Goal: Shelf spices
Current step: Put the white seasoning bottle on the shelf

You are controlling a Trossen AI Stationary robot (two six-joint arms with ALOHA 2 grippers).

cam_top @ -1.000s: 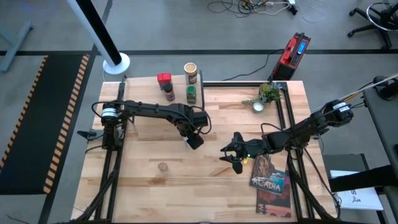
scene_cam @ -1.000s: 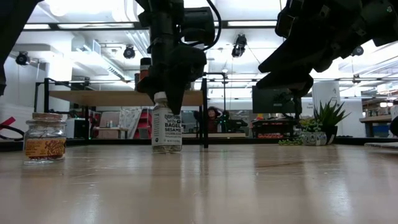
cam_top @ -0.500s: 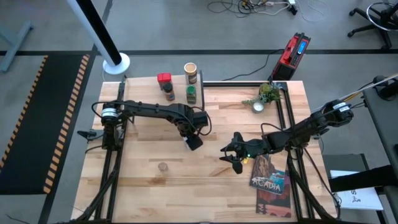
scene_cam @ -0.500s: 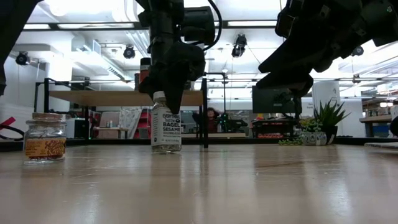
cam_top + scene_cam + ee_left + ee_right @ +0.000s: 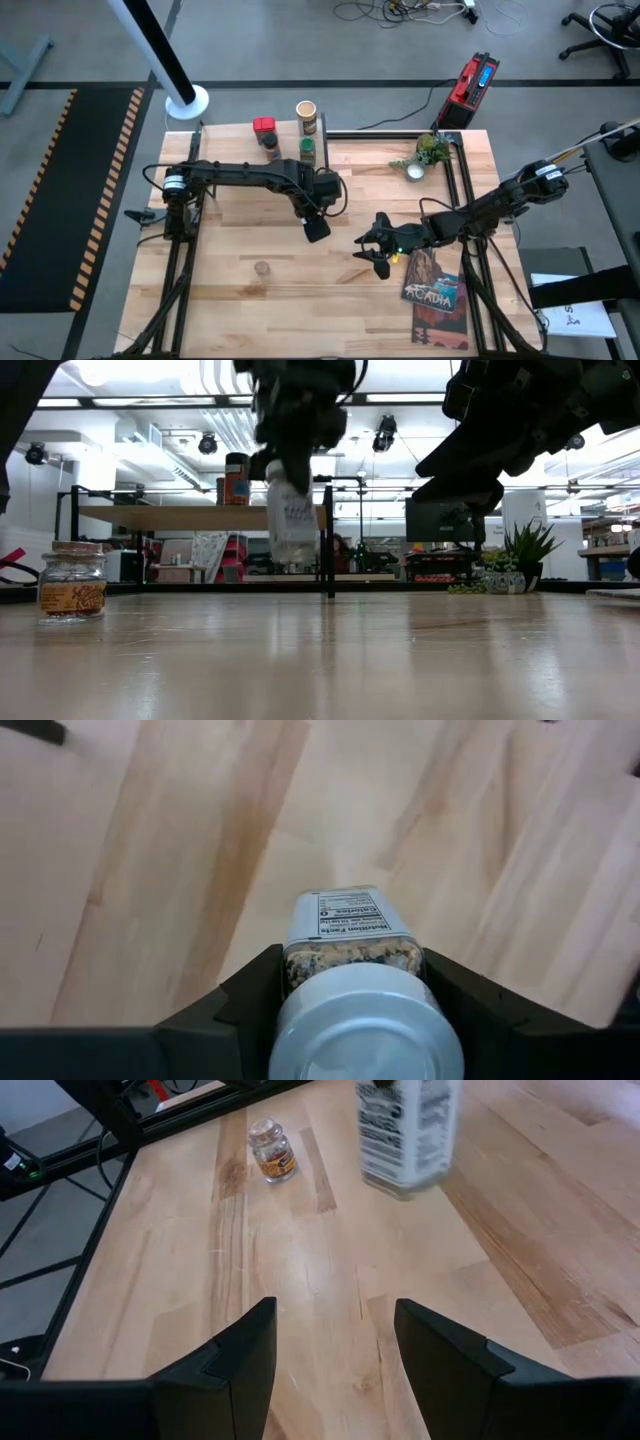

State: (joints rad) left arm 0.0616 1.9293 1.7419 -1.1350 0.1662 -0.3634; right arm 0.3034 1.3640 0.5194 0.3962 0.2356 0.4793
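1. My left tool (image 5: pixel 350 1010) pinches the white-capped clear jar (image 5: pixel 291 510) just under its cap and holds it clear of the wooden bench (image 5: pixel 300 300), partway between bench and shelf height in the low view.
2. My right tool (image 5: pixel 330 1350) hangs spread and empty above the bench, beside the "Acadia" book (image 5: pixel 433 290).
3. The light-wood shelf with thin black legs (image 5: pixel 235 132) carries the red square tin (image 5: pixel 264 127), a tan cylindrical canister (image 5: pixel 306 112), a dark-capped brown jar (image 5: pixel 272 150) and a green-lidded jar (image 5: pixel 307 150). A cork-topped glass jar (image 5: pixel 71 582) stands alone on the bench.
4. Risks, as I judge them: the jar looks slightly tilted, so it could slip. Setting it down could knock a crowded neighbour off the shelf.
5. Writing: the book reads "ACADIA". The jar's label reads "Nutrition Facts".
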